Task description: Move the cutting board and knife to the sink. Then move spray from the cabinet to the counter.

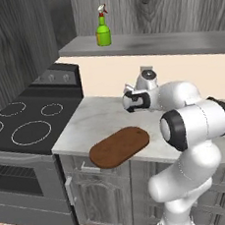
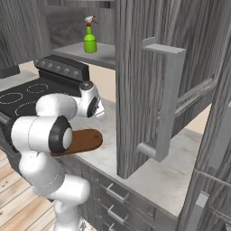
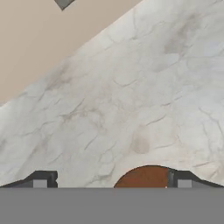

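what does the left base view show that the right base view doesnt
Left base view alone: the whole top of the cutting board, lying at the counter's front edge, and the oven front below the stovetop. Right base view alone: a tall open cabinet door with a long handle, close to the camera, and the counter stretching off to the right. Both share: the spray upright on the cabinet shelf, the stovetop, the board and the arm bent over the counter.
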